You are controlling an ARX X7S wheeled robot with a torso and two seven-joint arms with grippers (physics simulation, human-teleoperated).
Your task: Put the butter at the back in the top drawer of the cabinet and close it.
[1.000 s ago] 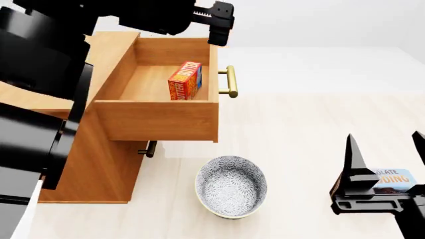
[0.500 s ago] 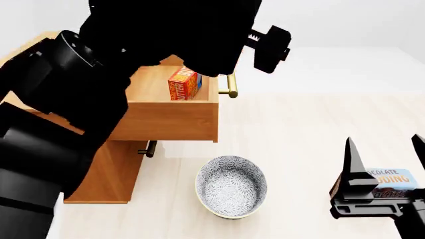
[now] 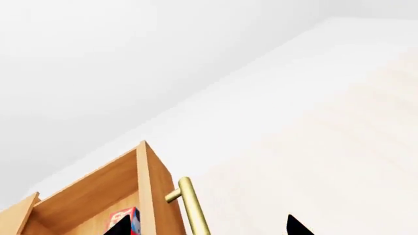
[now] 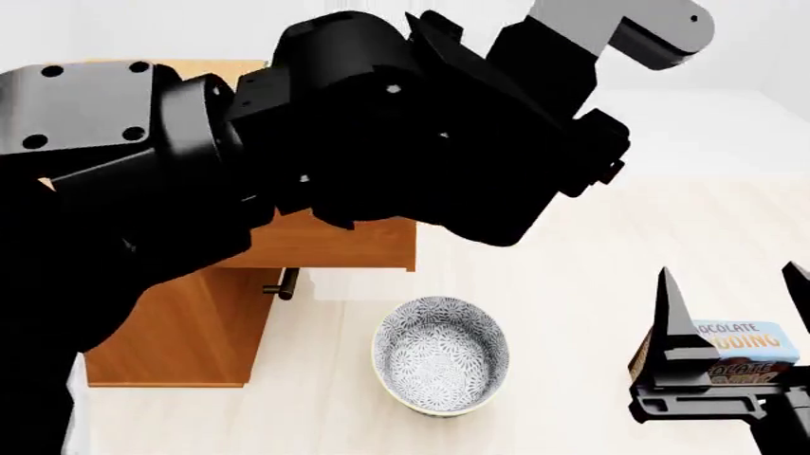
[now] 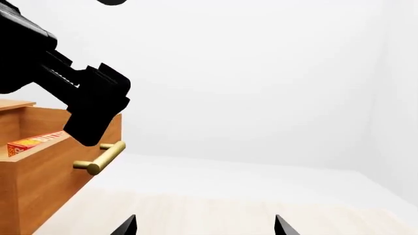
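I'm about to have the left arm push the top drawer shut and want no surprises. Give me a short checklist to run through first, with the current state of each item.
1. Butter inside the top drawer: ok, it shows inside in both wrist views.
2. Drawer open and awaiting the push: ok, its brass handle stands out from the cabinet.
3. Left tool empty: ok, tips spread with nothing between them.
4. Left tool touching the handle: cannot tell; the tips sit near it at the wrist picture's edge.
5. Bowl out of the drawer's path: ok, on the floor in front.
6. Right tool away from the drawer: ok, open by the Chocolate Pudding box.
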